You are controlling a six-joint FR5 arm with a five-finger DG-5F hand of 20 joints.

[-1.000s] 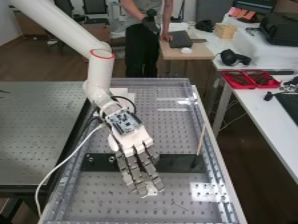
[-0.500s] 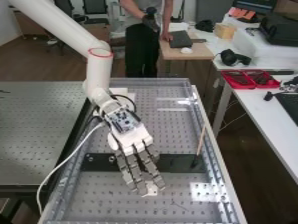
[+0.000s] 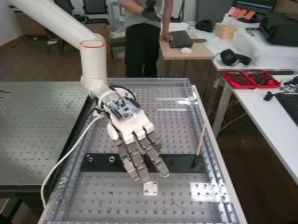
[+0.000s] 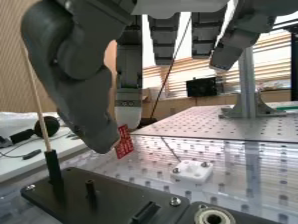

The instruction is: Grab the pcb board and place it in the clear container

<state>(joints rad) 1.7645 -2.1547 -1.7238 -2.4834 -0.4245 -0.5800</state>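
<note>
My hand is over the bench with its straight fingers slanting toward the near end, across the black plate. Just past the fingertips lies a small white square piece with screws. In the wrist view the hand has its thumb large in front and the fingers straight. The white piece lies on the perforated surface, apart from the hand. A red sheet with white marks appears beside the thumb tip; contact cannot be told. Clear walls edge the bench top. I cannot tell which thing is the pcb board.
A black plate lies across the bench, with a thin upright rod near its right end. A white cable runs down the left side. Red trays stand on the table to the right. A metal post rises beyond.
My hand has drawn back from the near end, and its fingertips have left the white piece, which now lies uncovered. The arm's upper part has shifted left.
</note>
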